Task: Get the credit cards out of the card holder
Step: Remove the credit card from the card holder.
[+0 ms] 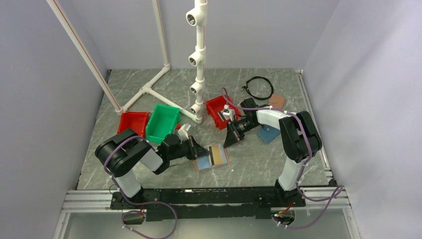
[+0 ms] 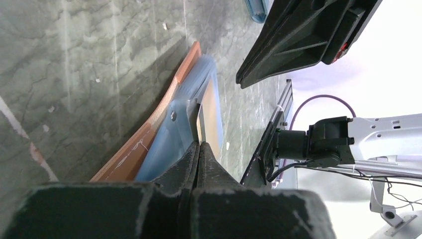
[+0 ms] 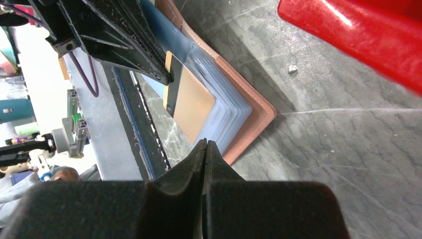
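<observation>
Open and flat on the worktop (image 1: 278,159), between the two arms: the card holder (image 1: 204,162), blue inside facing up. Tucked in its clear pocket: a gold-tan card (image 3: 191,104), with a dark strip (image 3: 170,95) along one end, maybe a second card, hard to tell. Shut tight, the left jaws, tips pinching the card's dark-striped end, most likely to pull it out. Shut too, the right jaws, nothing between them, hanging just off the holder's pink edge (image 3: 261,110), near enough to reach the card. No card out yet. Next, probably: draw the card clear of the pocket. Thin, slippery plastic, so easy to drag the whole holder along.
</observation>
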Available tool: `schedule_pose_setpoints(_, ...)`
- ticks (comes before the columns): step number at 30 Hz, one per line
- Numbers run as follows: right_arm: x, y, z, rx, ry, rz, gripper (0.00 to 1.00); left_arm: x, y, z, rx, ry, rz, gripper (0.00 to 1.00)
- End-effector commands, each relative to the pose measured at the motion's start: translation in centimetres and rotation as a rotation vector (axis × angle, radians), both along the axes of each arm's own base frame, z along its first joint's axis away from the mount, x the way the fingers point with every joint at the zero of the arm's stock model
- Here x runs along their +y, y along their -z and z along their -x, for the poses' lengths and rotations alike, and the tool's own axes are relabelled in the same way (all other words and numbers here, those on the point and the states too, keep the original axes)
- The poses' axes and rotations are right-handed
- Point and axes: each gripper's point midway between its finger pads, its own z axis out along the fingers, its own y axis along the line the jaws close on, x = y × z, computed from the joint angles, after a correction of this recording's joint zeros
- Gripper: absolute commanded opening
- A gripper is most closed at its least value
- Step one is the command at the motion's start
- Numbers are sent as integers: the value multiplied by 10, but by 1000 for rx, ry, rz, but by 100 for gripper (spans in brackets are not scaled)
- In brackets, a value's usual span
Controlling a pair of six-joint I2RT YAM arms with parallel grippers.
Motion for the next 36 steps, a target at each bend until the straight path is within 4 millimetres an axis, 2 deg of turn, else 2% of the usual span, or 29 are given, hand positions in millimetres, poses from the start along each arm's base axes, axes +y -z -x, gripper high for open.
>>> schedule_pose_setpoints(1, 4, -15, -9, -82, -43, -52, 0, 2, -8, 1, -36, 17, 19, 0)
schedule_pose_setpoints(3, 6, -21, -7, -108, -66, -71, 0, 5, -6, 2, -21, 11, -7, 0)
schedule_pose_setpoints(8, 18, -30, 6, -150, -139, -112, 13, 8, -5, 3, 58, 10, -87, 0)
schedule_pose_setpoints(14, 40, -21, 21, -191, -204, -87, 17, 13, -9, 1, 127, -17, -162, 0)
schedule_pose_setpoints(23, 29, 20, 3, -174, -100, 131, 13, 14, -8, 0, 192, -36, -204, 0)
schedule_pose_setpoints(32, 23, 32, -2, -156, -49, 204, 12, 23, -21, 3, 178, -46, -250, 0)
schedule_pose_setpoints(36, 23, 34, -2, -147, -49, 209, 12, 28, -20, 8, 179, -40, -270, 0)
